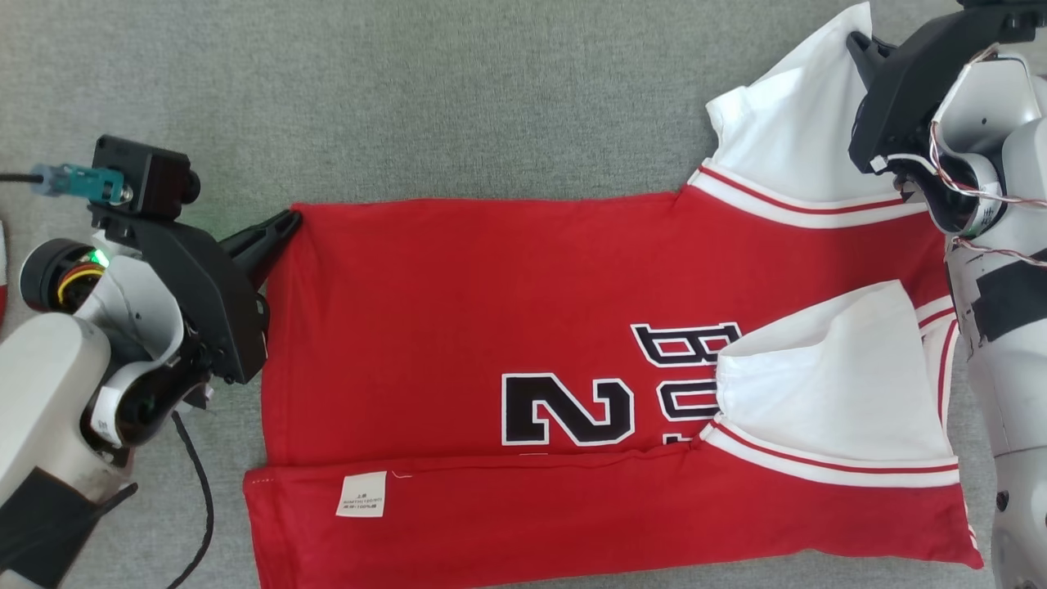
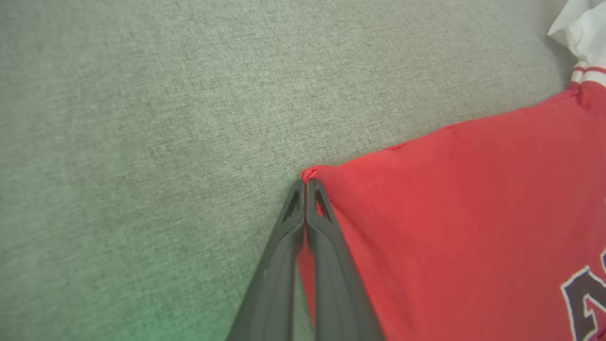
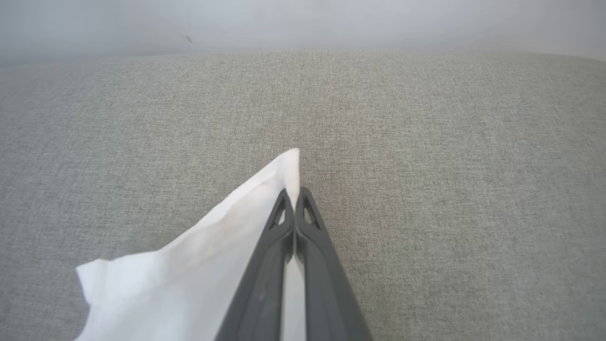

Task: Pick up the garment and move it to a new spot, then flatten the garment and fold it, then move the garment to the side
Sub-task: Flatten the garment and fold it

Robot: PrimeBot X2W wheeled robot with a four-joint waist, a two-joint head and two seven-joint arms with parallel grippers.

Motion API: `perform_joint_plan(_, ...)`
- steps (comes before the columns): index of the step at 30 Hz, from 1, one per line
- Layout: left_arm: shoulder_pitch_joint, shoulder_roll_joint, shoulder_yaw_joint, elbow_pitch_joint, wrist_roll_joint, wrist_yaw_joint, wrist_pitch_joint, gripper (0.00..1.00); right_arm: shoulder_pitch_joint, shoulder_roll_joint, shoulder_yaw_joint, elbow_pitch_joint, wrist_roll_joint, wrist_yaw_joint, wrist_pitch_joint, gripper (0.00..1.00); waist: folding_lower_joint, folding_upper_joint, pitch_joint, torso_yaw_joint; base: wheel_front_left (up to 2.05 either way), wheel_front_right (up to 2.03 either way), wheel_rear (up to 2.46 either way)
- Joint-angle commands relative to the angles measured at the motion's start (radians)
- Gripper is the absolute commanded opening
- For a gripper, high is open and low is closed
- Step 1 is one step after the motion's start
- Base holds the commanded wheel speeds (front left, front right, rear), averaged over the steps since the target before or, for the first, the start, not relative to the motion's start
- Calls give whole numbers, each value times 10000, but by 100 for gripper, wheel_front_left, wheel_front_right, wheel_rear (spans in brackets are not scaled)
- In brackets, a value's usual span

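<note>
Head view: the red jersey (image 1: 491,327) is spread mid-bench (image 1: 409,98), with the left tool (image 1: 282,225) at its far hem corner and the right tool (image 1: 859,45) on the far white sleeve (image 1: 785,123). Left wrist: that tool is pinched on the red hem corner (image 2: 310,173). Right wrist: that tool is clamped on the sleeve tip (image 3: 291,166). I'd lift both ends together with the edge taut, then fold toward the bench's near edge.

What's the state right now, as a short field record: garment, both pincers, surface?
garment: red jersey, spread out, near edge folded over with label showing
near sleeve: white, folded onto the body
left pincer: shut on the jersey's far hem corner
right pincer: shut on the tip of the far sleeve
surface: grey fabric
</note>
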Motion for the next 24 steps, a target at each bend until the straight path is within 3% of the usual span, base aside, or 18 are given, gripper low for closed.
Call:
perform_joint_plan(1,230,-50,45,223,130,-12,-342,0,249,-162,117,-38,190,-24,-258,0,-2,-1,-247,15,0,0,0)
perform_joint_plan(12,1412,-504,-339,186,644,-173,-1989,0,1949,-846,521,-1062,1753,-24,-900,0,-2,-1,-1444,220,0,0,0)
perform_joint_plan(20,2656,-845,-880,75,1738,494,-3516,0,4176,-1459,291,-3010,2266,-24,-812,0,-2,-1,-2165,347,0,0,0)
perform_joint_plan(24,3117,-1000,-975,334,1881,768,-3997,0,5423,-1420,-104,-4019,2341,-24,-395,0,-2,-1,-2441,338,0,0,0)
